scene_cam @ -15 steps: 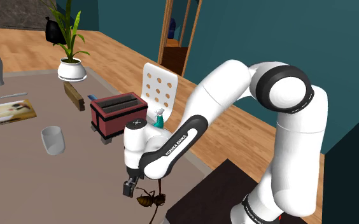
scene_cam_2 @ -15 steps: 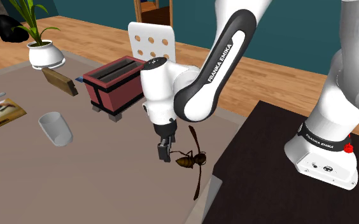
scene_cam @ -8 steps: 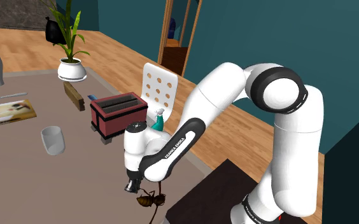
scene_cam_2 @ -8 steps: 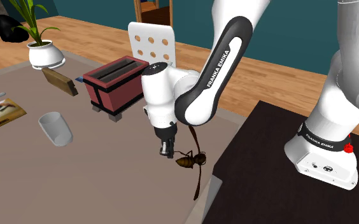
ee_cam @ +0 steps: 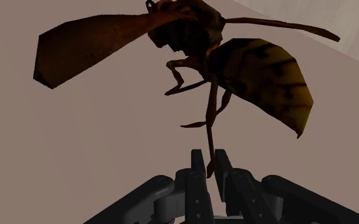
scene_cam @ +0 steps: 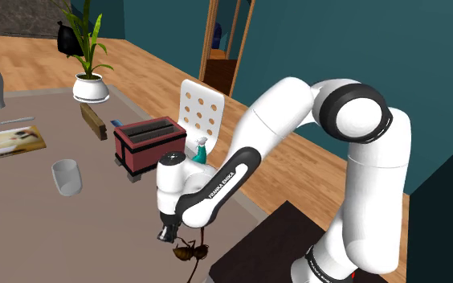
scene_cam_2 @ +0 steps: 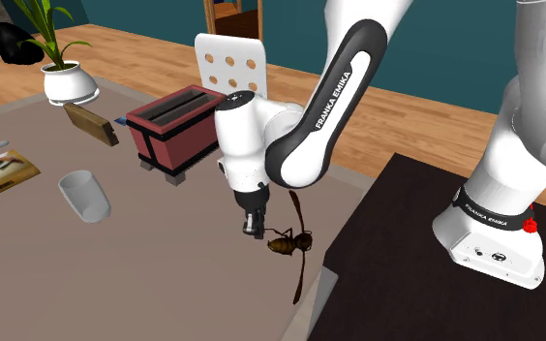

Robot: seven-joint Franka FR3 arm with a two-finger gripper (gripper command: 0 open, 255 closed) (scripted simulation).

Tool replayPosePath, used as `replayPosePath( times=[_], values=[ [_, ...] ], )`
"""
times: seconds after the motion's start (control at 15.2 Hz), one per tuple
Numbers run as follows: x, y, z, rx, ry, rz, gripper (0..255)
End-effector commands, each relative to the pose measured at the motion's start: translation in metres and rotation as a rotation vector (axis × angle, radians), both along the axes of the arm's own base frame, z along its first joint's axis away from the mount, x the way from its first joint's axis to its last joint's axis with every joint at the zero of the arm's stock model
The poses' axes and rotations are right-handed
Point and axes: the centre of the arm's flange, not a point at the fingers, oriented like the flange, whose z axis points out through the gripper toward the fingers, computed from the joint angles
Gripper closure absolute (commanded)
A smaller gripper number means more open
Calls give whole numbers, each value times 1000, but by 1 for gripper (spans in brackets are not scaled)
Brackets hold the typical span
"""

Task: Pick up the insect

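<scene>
The insect (scene_cam: 189,252) is a brown wasp with long dark wings and a yellow-striped abdomen. It lies on the grey-brown table near the corner closest to the stand, as the second exterior view also shows with the wasp (scene_cam_2: 288,244). My gripper (scene_cam: 165,235) points down right beside it, on the side towards the cup. In the wrist view the two black fingers (ee_cam: 198,168) stand almost together, and one thin leg of the wasp (ee_cam: 235,57) runs down between their tips. The gripper (ee_cam: 209,167) is shut on that leg. The wasp's body sits beyond the fingertips.
A dark red slotted box (scene_cam: 148,145) stands just behind the arm's wrist, with a white perforated chair back (scene_cam: 202,108) and a teal bottle (scene_cam: 202,149) beyond. A grey cup (scene_cam: 67,177), wooden block (scene_cam: 93,120), book (scene_cam: 8,143) and potted plant (scene_cam: 91,87) lie farther off. The black stand (scene_cam_2: 416,281) borders the table.
A second ago the fingers stood apart beside the wasp; they have since closed on its leg. The hand has shifted slightly towards the insect, then held still.
</scene>
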Motion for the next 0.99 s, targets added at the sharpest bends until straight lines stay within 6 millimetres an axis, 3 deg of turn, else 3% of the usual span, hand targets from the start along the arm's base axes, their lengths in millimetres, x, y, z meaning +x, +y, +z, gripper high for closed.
replayPosePath(
  times=[0.0,0.79,0.92],
  values=[
    [0,0,9,0,0,0,255],
    [0,0,72,0,0,0,255],
    [0,0,73,0,0,0,255]
  ],
)
